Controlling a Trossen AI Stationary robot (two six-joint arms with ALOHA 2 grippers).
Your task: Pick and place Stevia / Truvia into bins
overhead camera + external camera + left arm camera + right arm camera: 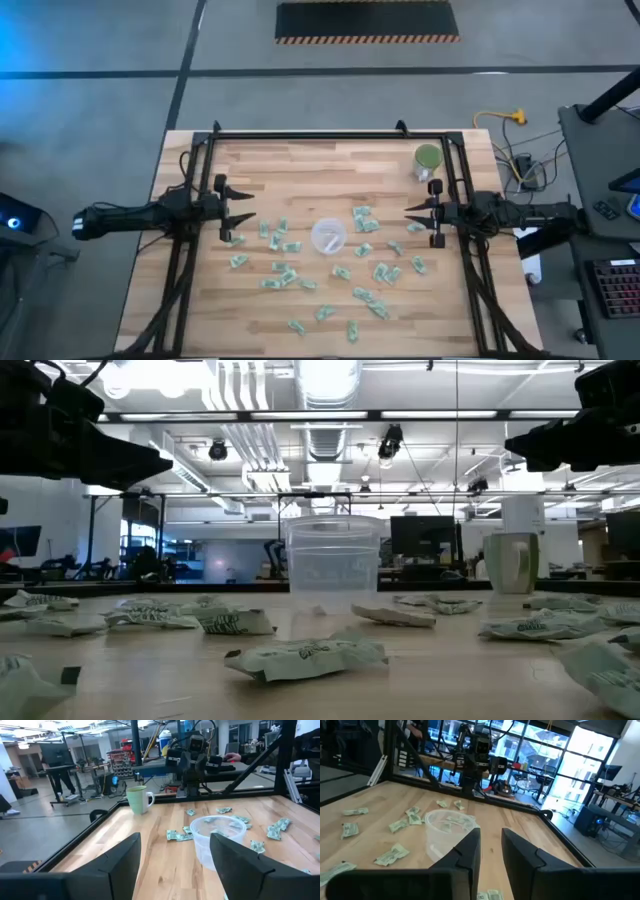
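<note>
A: High view first: where do the packets (283,246) lie?

B: Scattered flat over the middle of the table (300,165), in loose groups left, right and near of the clear cup (329,237). None is held. The cup stands upright at the centre, and I cannot tell for sure whether anything lies inside it.

A: Why the cup in the middle?

B: My guess is reach: both arms can drop into it, and packets ring it on nearly every side, so each trip stays short.

A: And the 2 arms?

B: The left pincer (238,215) hangs above the table's left part, over the nearest packets there, fingers spread wide and gripping nothing. The right pincer (412,220) mirrors it on the right, pointed at the cup; its fingers stand narrower but still parted, and empty. In the low view both sit well above the table, so neither touches a packet.

A: Anything else on the table?

B: A green mug (428,160) at the far right corner, well apart from the packets and out of the arms' way.

A: How far along?

B: Barely begun, I judge: many packets are still on the wood.
</note>
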